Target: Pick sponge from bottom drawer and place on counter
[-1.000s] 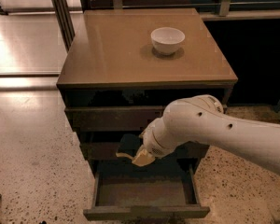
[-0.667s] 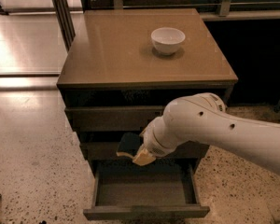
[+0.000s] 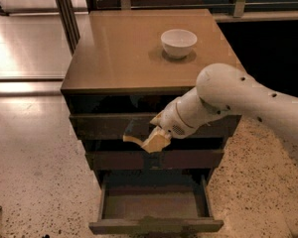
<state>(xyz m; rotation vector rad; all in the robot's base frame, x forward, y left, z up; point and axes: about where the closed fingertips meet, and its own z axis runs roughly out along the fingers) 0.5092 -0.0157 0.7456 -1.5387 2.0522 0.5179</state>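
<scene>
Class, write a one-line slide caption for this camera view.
Gripper holds the sponge before the upper drawers, above the open bottom drawer; a white bowl sits on the counter.

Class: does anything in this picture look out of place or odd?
Only the bottom drawer, which stands pulled open. The gripper holds the sponge before the upper drawers; the white bowl sits upright on the counter.

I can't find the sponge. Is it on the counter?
No, the gripper holds the sponge in front of the drawers; the counter bears only a bowl.
</scene>
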